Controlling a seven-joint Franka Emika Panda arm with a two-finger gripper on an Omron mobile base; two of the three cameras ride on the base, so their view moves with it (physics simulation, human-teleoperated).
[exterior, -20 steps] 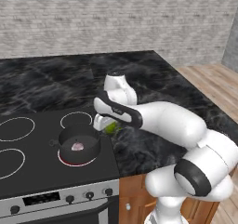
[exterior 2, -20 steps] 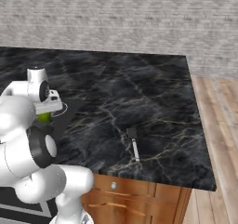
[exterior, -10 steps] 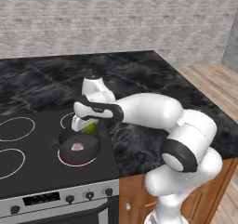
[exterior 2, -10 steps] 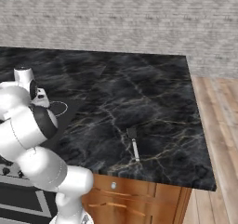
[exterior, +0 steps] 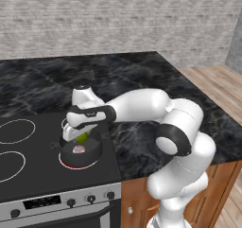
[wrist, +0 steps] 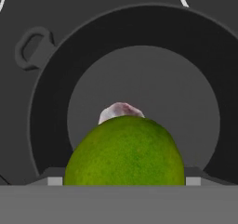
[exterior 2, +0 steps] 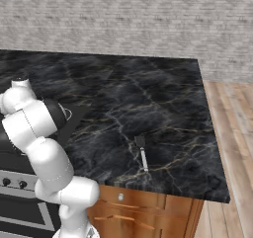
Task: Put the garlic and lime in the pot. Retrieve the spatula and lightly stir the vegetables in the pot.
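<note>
We have the lime held between the jaws of the gripper, which stand wide around it, and we hang right over the pot on the front burner of the stove. In the hand view the lime sits at the bottom of the frame with the pot's dark rim ringed around it and the garlic lying on the pot floor just beyond, so the garlic is already in and the lime is the piece left to drop. To do this well we should stay centred over the pot, come down a little so the fall is short, and then open the jaws cleanly; a round, smooth lime will likely roll, so a low release inside the rim should keep it from bouncing out or knocking the garlic. After that we lift straight up before swinging away. The spatula waits on the black counter, well apart from the stove, near the front edge.
</note>
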